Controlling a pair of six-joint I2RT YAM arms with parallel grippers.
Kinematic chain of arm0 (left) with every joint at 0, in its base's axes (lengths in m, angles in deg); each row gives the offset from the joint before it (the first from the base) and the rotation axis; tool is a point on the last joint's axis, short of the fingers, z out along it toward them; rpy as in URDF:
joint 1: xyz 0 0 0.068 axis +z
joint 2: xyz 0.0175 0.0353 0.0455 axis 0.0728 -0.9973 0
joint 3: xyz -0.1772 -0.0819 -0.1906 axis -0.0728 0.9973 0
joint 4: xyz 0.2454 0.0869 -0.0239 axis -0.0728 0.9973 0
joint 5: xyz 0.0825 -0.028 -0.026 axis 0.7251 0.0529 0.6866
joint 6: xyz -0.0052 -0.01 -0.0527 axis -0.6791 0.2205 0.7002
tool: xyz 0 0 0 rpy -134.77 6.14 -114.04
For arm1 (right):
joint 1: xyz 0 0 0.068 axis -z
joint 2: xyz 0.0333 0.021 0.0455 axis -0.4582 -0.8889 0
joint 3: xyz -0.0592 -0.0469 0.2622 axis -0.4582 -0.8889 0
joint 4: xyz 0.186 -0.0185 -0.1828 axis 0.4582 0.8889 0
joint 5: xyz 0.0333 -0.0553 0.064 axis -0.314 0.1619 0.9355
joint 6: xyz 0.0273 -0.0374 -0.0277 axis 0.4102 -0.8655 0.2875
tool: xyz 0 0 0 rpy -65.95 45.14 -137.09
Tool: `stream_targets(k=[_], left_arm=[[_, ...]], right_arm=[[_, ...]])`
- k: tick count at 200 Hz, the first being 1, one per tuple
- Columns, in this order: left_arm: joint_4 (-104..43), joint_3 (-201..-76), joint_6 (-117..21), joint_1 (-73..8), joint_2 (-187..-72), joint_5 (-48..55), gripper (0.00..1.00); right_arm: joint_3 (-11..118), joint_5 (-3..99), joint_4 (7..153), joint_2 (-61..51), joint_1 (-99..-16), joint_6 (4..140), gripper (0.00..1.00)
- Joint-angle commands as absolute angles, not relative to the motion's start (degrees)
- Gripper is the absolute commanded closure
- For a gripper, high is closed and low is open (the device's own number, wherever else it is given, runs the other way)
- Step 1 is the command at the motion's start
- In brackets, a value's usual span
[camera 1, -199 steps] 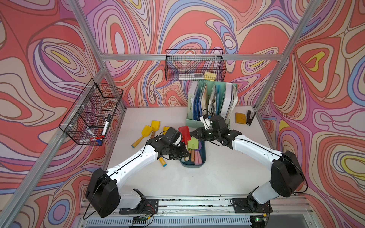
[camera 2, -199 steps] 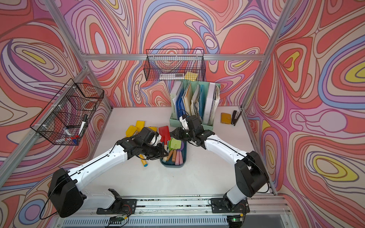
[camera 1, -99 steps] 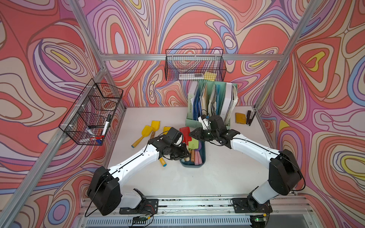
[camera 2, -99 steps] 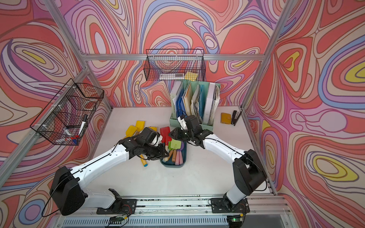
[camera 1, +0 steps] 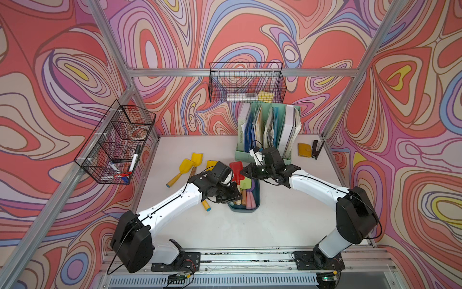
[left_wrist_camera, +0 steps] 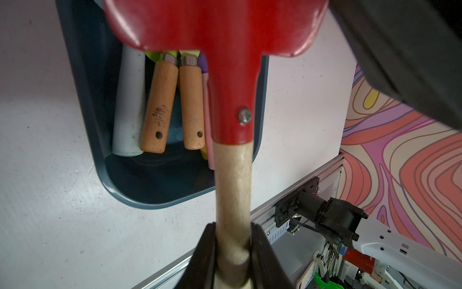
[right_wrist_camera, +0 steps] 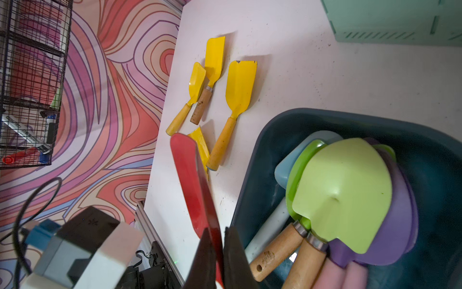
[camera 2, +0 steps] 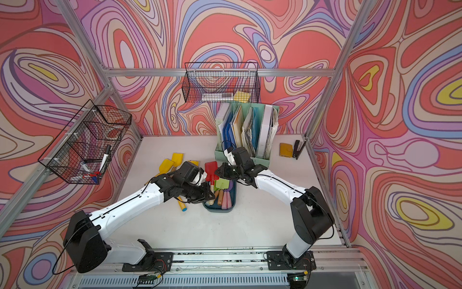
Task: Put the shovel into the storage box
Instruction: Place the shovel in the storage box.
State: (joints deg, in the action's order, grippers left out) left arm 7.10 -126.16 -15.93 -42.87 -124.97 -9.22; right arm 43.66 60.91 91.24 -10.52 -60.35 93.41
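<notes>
Grip on the red shovel [camera 1: 236, 169] is double: the left gripper [left_wrist_camera: 233, 244] is clamped around its pale wooden handle, and the right gripper [right_wrist_camera: 219, 232] is pressed together on one side edge of the red blade, seen edge-on in the right wrist view [right_wrist_camera: 192, 180]. From the left gripper the handle runs straight out ahead of the fingers to the blade [left_wrist_camera: 217, 25], so the two grippers meet the tool from opposite ends. The shovel is held in the air, not resting inside anything. Directly beneath it, under and ahead of the left gripper, lies the storage box [left_wrist_camera: 140, 197], dark teal with rounded corners. It holds a pale green shovel [right_wrist_camera: 345, 195] stacked over purple and light blue ones, with two wooden handles [left_wrist_camera: 157, 100] side by side. The box wall [right_wrist_camera: 275, 130] sits just below and beside the right gripper. Yellow shovels [right_wrist_camera: 215, 57] lie loose on the white table [camera 1: 225, 237], on the far side of the left gripper from the box. Close behind the right gripper's wrist stands the mint-green file organiser [camera 1: 241, 156].
</notes>
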Motion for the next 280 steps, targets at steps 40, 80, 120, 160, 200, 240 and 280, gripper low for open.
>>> stream_targets(k=[40, 80, 120, 160, 200, 240, 280], left_arm=[[6.4, -127.72, -16.52, -43.71, -124.55, -10.04, 0.46], [6.68, -127.83, -17.68, -43.72, -123.0, -9.95, 0.04], [7.42, -127.78, -19.36, -43.72, -120.91, -8.76, 0.01], [8.85, -127.63, -20.55, -43.72, -118.66, -6.1, 0.01], [9.48, -127.41, -21.0, -43.72, -118.06, -4.66, 0.01], [9.65, -127.1, -21.26, -43.64, -117.0, -3.17, 0.01], [9.95, -127.02, -21.97, -43.51, -115.35, -1.75, 0.0]], right_arm=[[44.78, 60.2, 90.73, -11.09, -60.87, 94.66, 1.0], [44.58, 59.63, 90.75, -11.15, -60.93, 94.98, 1.0], [44.07, 59.37, 90.47, -11.94, -60.94, 95.23, 1.0], [43.19, 59.36, 89.74, -13.34, -60.94, 95.27, 1.0], [42.65, 59.46, 88.84, -15.17, -60.92, 95.4, 1.0], [41.86, 59.54, 88.06, -17.34, -60.98, 95.34, 1.0], [41.15, 58.92, 87.67, -19.88, -60.91, 95.29, 1.0]])
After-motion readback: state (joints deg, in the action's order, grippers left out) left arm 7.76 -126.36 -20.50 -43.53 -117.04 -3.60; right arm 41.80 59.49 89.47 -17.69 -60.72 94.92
